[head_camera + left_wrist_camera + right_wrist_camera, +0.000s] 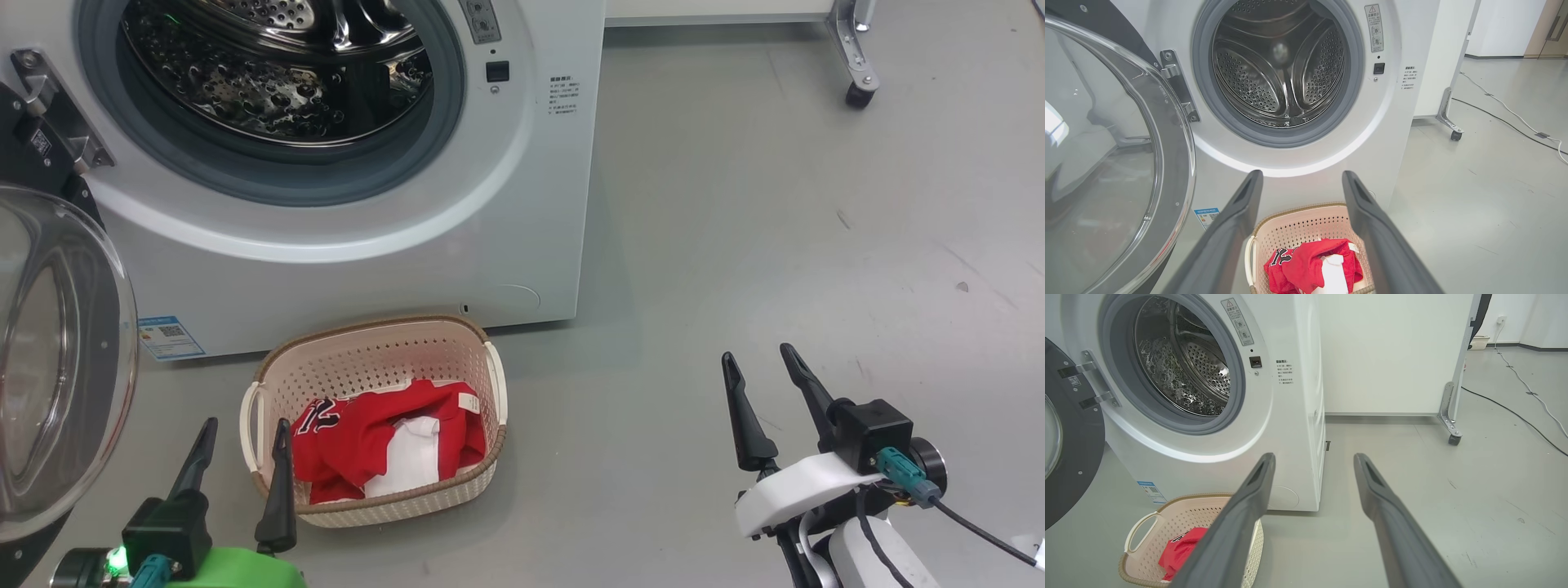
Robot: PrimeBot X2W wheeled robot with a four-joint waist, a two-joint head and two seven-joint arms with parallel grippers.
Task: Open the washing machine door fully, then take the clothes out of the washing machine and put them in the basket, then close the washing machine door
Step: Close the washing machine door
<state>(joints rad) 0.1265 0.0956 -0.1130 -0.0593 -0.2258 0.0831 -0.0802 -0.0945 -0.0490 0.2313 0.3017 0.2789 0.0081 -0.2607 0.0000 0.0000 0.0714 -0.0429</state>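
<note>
Hovering at the lower left of the head view, the left gripper [245, 426] has its fingers spread, holding nothing; the right gripper [756, 353], lower right, is spread and unladen too. Just past the left fingers, the basket [367, 325] sits on the floor [735, 245] with the red clothes [359, 441] inside. Behind it stands the machine [531, 204], drum [277, 90] exposed, door [57, 367] swung wide at the left edge.

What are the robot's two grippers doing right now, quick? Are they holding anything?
Left gripper: open, holding nothing.
Right gripper: open, holding nothing.
</note>
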